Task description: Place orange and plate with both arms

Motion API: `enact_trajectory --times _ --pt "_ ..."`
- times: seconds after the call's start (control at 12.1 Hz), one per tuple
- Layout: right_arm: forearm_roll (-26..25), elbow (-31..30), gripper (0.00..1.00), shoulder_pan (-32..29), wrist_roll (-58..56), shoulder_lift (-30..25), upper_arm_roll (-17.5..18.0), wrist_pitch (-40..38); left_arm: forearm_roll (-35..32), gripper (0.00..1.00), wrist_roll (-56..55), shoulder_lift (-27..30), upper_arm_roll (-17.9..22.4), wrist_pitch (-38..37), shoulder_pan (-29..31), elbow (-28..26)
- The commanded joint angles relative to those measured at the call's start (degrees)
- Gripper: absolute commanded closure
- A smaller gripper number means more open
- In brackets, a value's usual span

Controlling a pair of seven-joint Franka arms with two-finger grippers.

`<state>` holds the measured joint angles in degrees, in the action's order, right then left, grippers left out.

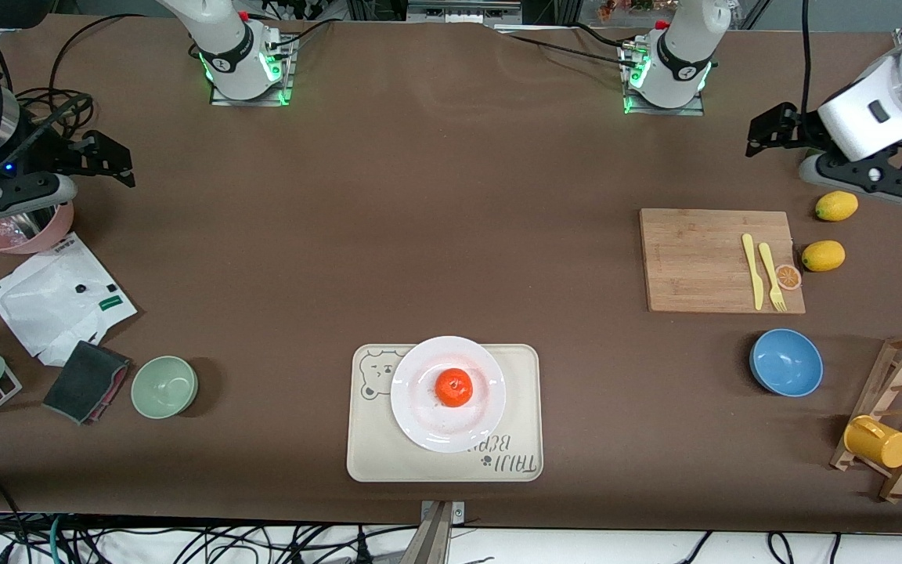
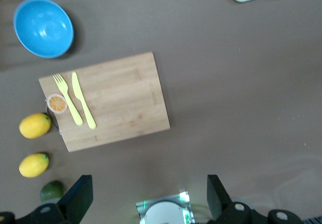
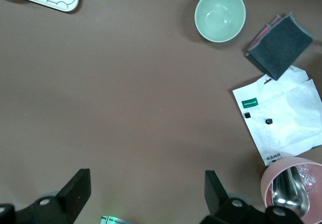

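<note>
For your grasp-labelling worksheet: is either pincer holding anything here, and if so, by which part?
Nothing is held. The left pincer and right pincer are both open and empty; the small round orange sits on the round white plate.

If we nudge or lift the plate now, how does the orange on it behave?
Likely rolls: the orange is round and sits loose at the centre of the glossy white plate. The shallow rim probably won't stop it on a tilt. The plate itself looks rigid, possibly sliding on the bear-printed tray.
</note>
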<state>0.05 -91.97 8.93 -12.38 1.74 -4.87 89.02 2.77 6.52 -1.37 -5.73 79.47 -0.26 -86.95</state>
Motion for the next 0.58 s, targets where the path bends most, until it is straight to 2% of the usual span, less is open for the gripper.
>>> enact_trajectory --times 0.0,0.5 --pt "0.30 1.71 0.00 -0.23 0.34 0.54 -0.23 -1.39 -0.93 0.00 -0.45 -1.26 -0.16 5.86 -0.01 1.00" --pt "0.47 1.71 0.00 -0.14 0.51 0.89 -0.14 -1.30 -1.63 0.00 0.07 -1.35 -0.34 8.25 -0.18 -0.41"
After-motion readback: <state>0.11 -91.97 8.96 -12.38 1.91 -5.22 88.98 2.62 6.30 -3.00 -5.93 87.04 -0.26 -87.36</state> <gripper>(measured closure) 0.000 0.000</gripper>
